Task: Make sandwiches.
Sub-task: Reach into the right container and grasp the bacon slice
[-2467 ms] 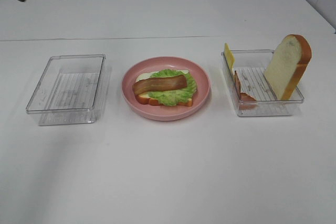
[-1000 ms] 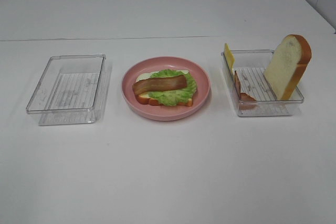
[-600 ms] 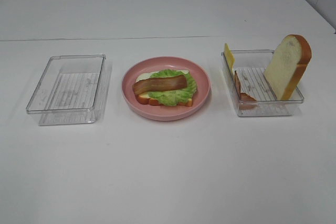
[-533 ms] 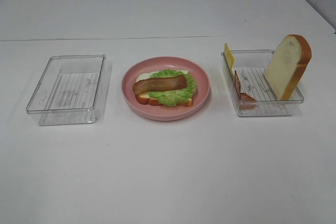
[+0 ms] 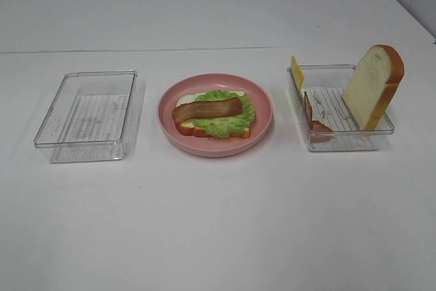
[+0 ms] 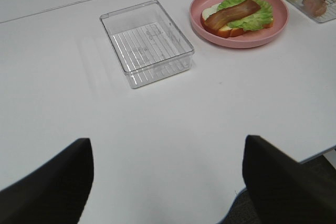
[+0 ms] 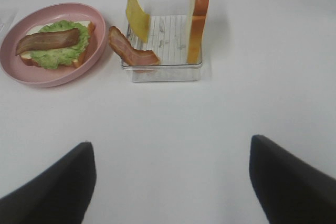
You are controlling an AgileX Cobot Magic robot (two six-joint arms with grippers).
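Both arms are hanging back from the work. The left gripper [image 6: 167,187] and the right gripper [image 7: 170,184] are each standing with jaws spread wide, carrying nothing. The part-built sandwich [image 5: 214,117] is lying on the pink plate [image 5: 215,151] at mid-table: bottom bread, lettuce [image 5: 228,126], and one bacon strip [image 5: 207,109] running left to right.

The remaining pieces are waiting in the right tray [image 5: 344,142]. The cheese slice [image 5: 297,73] is standing on edge at the far corner on the plate's side. A second bacon strip [image 5: 315,119] is leaning along that same wall. The top bread slice [image 5: 371,86] is leaning upright at the opposite side.

This tray is lying ahead of the right gripper, so I am judging the right arm the nearer. The cheese is presenting its thin edge upward.

Against the earliest frame, the dark arm part at the far left corner is gone from the high view; the food is sitting unmoved
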